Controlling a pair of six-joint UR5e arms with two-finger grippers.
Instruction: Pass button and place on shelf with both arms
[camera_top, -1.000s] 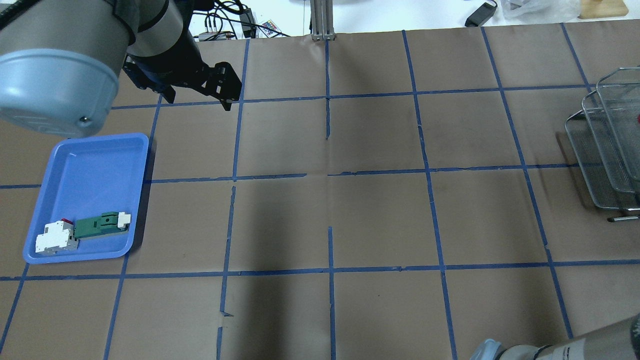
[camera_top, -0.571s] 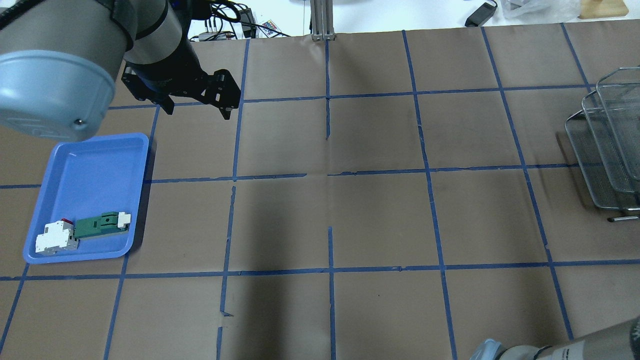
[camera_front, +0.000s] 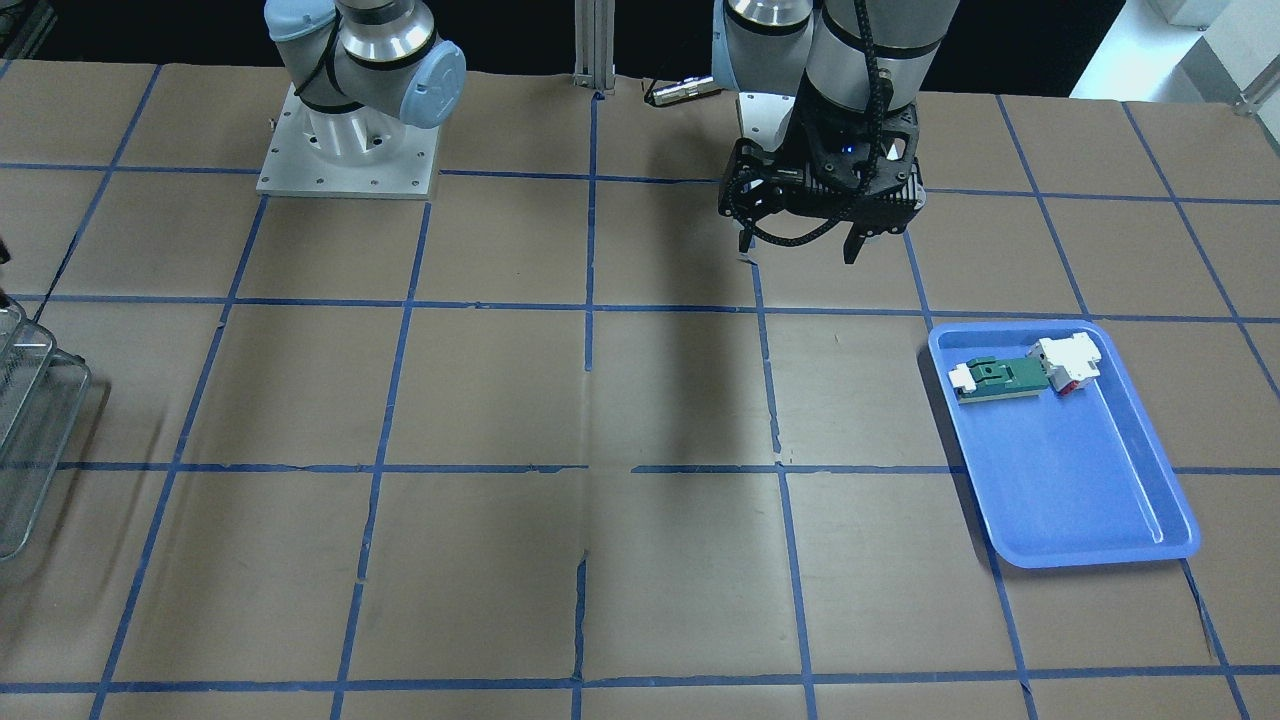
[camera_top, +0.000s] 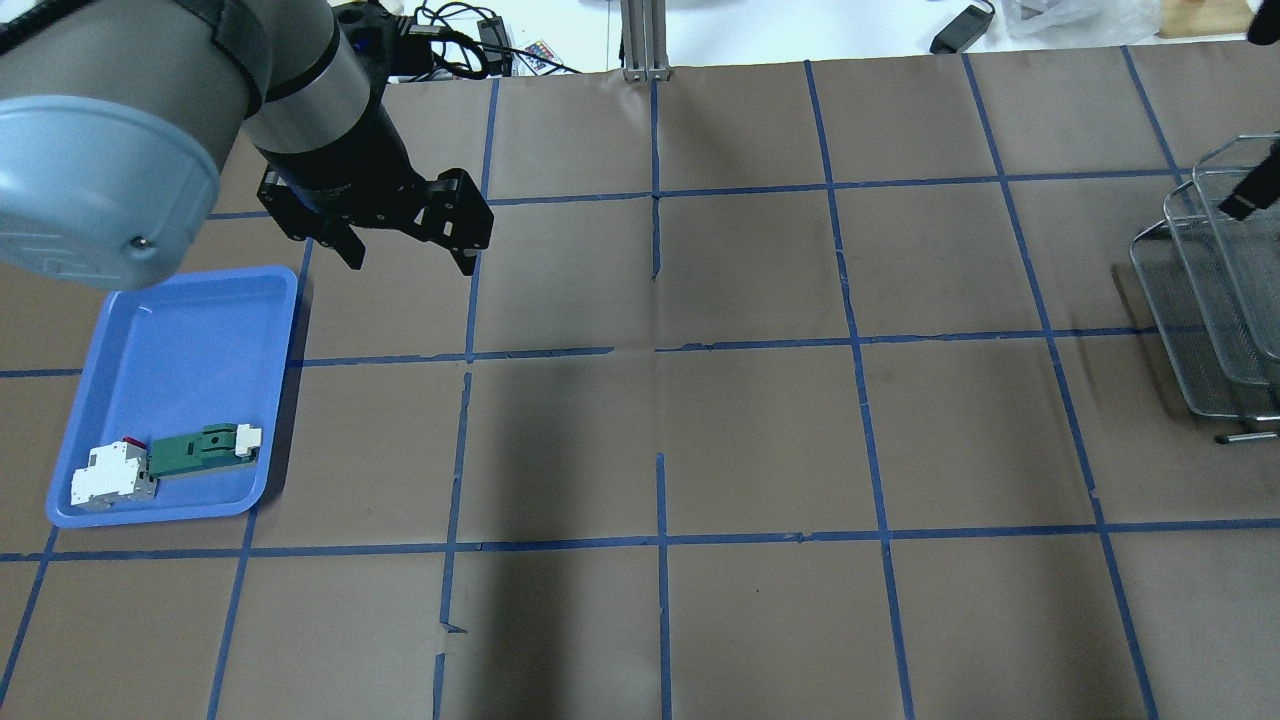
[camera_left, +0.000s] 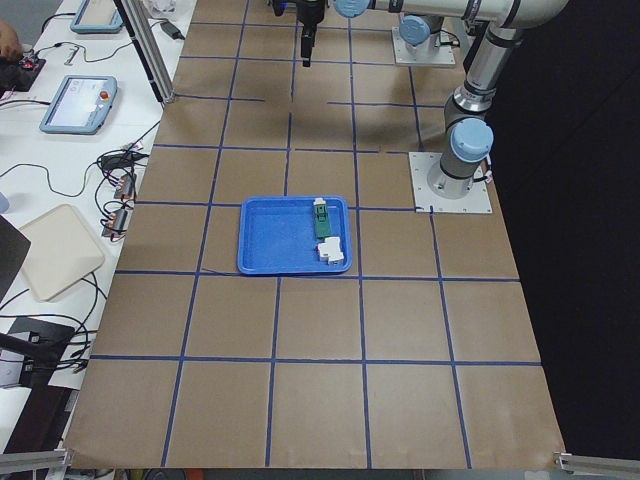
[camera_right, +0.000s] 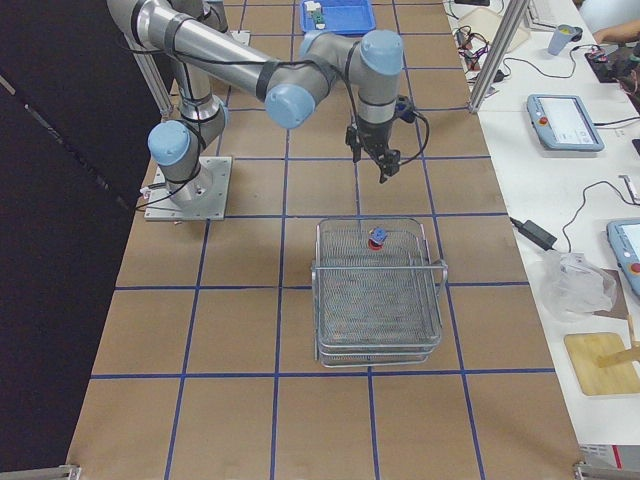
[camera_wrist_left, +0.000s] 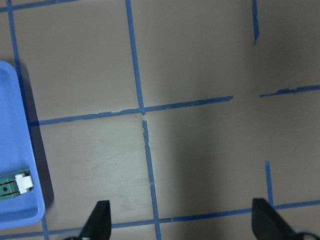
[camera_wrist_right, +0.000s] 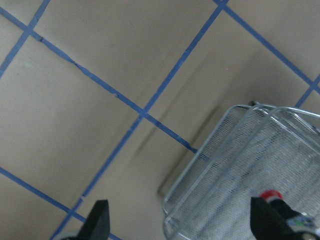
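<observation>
Seems to be at the very end. To find the button (camera_right: 377, 240): on the upper tier of the shelf (camera_right: 380, 300), near the end that faces the middle of the tabletop (camera_top: 760, 440), red cap visible, touched by no claw. Just beside that end, raised over the tabletop, the right claw (camera_wrist_right: 182, 225), spread wide with nothing between the fingers (so released, by all appearance). Well apart on the other side, the left claw (camera_top: 410, 262), also spread and empty, near the blue tray (camera_top: 170, 370). In that tray, only the green-and-white flat part (camera_top: 200, 450) and the white-and-red block (camera_top: 105, 478), touching each other. Passing and placing: judged done. Left to do, probably: only to draw both arms away. Hard to tell at this size whether upright or tilted.
</observation>
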